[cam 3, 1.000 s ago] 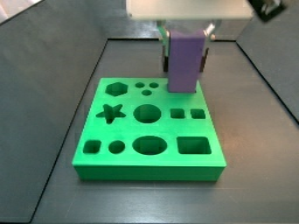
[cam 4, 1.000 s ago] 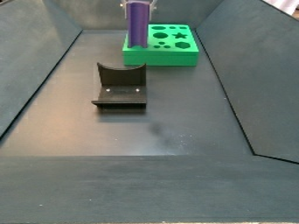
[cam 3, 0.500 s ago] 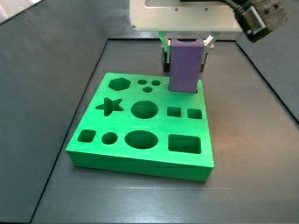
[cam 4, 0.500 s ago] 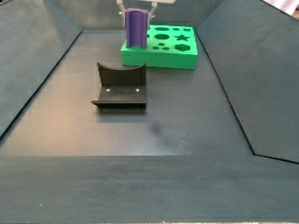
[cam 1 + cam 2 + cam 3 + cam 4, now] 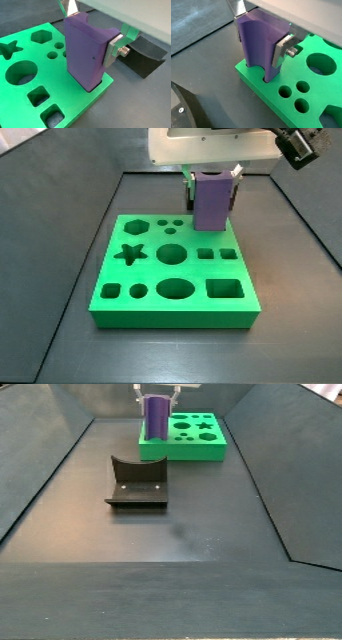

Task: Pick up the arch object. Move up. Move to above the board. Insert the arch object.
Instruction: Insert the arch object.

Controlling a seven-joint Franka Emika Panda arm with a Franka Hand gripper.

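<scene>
Wrist view, piece: I see the arch object (image 5: 89, 52), a tall purple block, standing upright with its lower end down in a hole at the edge of the board (image 5: 40, 75).
Wrist view, grip: The gripper (image 5: 90, 27) has its fingers (image 5: 115, 47) pinching the arch object near its top; one silver plate with a bolt lies flat against the block's side.
Wrist view, surroundings: The dark fixture (image 5: 148, 57) sits on the worktop just past the board's edge.
Wrist view, other angle: The arch object (image 5: 261, 42) meets the board (image 5: 304, 82) at the board's corner; its foot looks sunk a little below the green top, though I cannot tell how deep. The gripper (image 5: 261, 31) is clamped on it here too.
Side view, layout: The board (image 5: 160, 293) lies mid-worktop, and the arch object (image 5: 211, 200) stands at its far edge, under the gripper (image 5: 214, 173).
Side view, from the far end: The board (image 5: 187, 439) sits toward the far edge of the worktop, the arch object (image 5: 158, 417) at its left corner beneath the gripper (image 5: 158, 396), and the fixture (image 5: 136, 482) is nearer, apart from the board.
Progress: I judge pick-up, lift and travel done; insertion is under way.
Left to do: I judge that the block wants seating fully and the fingers then want spreading.
</scene>
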